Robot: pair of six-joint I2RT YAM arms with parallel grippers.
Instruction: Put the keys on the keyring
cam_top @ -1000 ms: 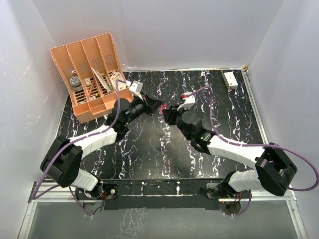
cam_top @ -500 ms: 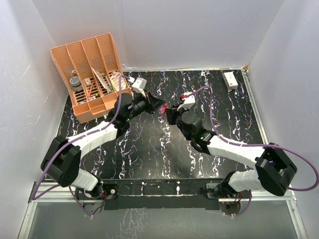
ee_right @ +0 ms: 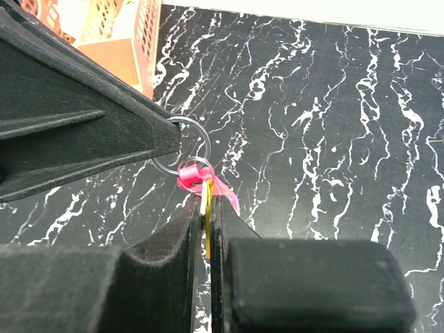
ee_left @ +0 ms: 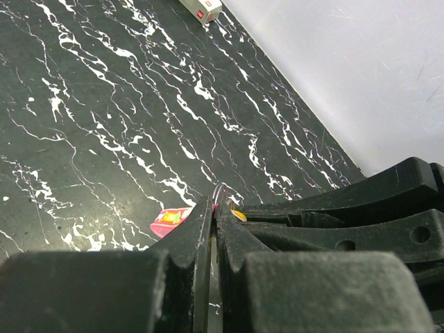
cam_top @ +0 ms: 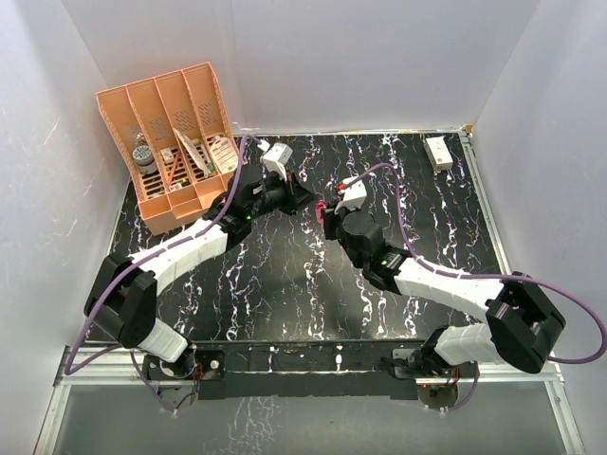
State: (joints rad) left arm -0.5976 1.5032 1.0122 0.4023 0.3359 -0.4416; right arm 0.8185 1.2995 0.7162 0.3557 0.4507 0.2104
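Note:
My two grippers meet tip to tip above the middle of the table. My left gripper [cam_top: 303, 198] [ee_left: 215, 208] is shut on the thin metal ring [ee_right: 182, 144] of the keyring. The pinkish-red strap [cam_top: 321, 206] [ee_left: 170, 220] [ee_right: 225, 191] hangs between the two grippers, looped on a smaller ring [ee_right: 198, 166]. My right gripper [cam_top: 327, 216] [ee_right: 207, 202] is shut on the small yellow-gold key [ee_right: 207, 211], edge-on between the pads, its top at the strap's small ring. A bit of the key [ee_left: 238, 214] shows in the left wrist view beside the right gripper's black fingers [ee_left: 347, 208].
An orange slotted organizer [cam_top: 175, 142] holding several small items stands at the back left, and shows in the right wrist view [ee_right: 118, 28]. A small white box [cam_top: 438, 152] [ee_left: 201, 8] lies at the back right. White walls enclose the black marbled table [cam_top: 285, 284].
Both grippers have turned slightly, the left wrist swinging away from the organizer. The strap stays held between them.

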